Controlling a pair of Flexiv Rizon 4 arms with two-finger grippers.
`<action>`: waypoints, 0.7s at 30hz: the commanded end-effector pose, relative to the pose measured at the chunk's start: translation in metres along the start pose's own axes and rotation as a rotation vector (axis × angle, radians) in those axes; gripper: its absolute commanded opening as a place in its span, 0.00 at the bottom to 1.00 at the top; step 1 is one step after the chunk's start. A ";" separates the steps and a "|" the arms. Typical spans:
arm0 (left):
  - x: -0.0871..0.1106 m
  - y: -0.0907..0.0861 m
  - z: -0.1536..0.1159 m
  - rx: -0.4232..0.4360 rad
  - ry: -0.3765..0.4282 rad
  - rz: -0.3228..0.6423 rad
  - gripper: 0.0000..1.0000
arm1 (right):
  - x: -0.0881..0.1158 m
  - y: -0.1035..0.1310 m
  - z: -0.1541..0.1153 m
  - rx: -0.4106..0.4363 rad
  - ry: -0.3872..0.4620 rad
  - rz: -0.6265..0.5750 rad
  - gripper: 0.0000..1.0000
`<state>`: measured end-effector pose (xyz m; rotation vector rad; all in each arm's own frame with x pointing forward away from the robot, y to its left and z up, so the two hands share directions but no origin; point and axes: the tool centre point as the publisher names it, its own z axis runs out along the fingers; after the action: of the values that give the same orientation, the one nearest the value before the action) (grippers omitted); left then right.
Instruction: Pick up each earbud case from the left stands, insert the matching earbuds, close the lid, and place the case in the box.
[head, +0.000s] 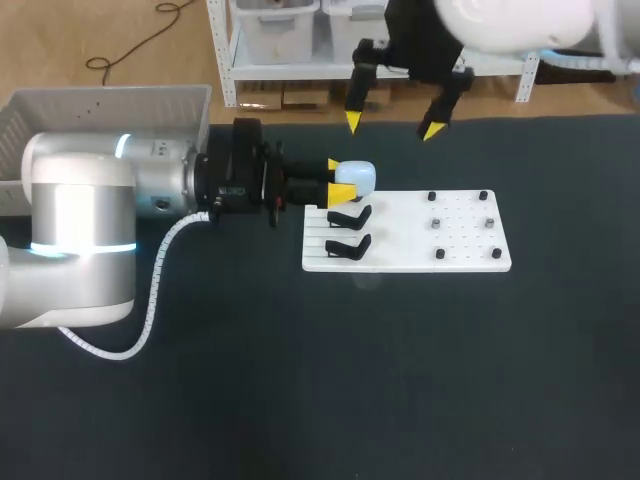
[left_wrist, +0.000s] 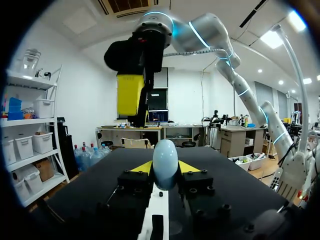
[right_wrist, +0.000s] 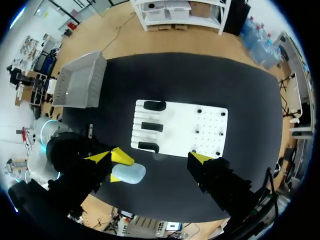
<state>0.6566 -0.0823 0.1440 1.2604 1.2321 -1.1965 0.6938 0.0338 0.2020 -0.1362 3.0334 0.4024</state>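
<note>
Left gripper (head: 335, 180) clamps pale-blue earbud case (head: 358, 176) | right gripper (head: 392, 126) spread wide

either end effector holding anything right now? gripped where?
Left end effector is shut on the light-blue earbud case, one yellow tip on each of its opposite sides. Right end effector is open and empty.

Black tbl (head: 400, 380), 1 white board (head: 400, 230), 1 gray box (head: 100, 105)
</note>
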 end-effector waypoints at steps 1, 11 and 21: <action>0.001 -0.001 0.000 -0.004 -0.002 0.002 0.00 | 0.045 -0.006 -0.025 -0.011 -0.183 -0.066 1.00; -0.018 0.001 -0.013 -0.071 0.031 -0.020 0.00 | 0.093 -0.017 -0.047 0.030 -0.325 -0.133 1.00; -0.060 0.001 -0.042 -0.218 0.098 0.002 0.00 | 0.095 -0.019 -0.047 0.027 -0.330 -0.134 1.00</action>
<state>0.6704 -0.0558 0.1866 1.2262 1.3371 -1.0769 0.6049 -0.0011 0.2356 -0.2886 2.8647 0.3266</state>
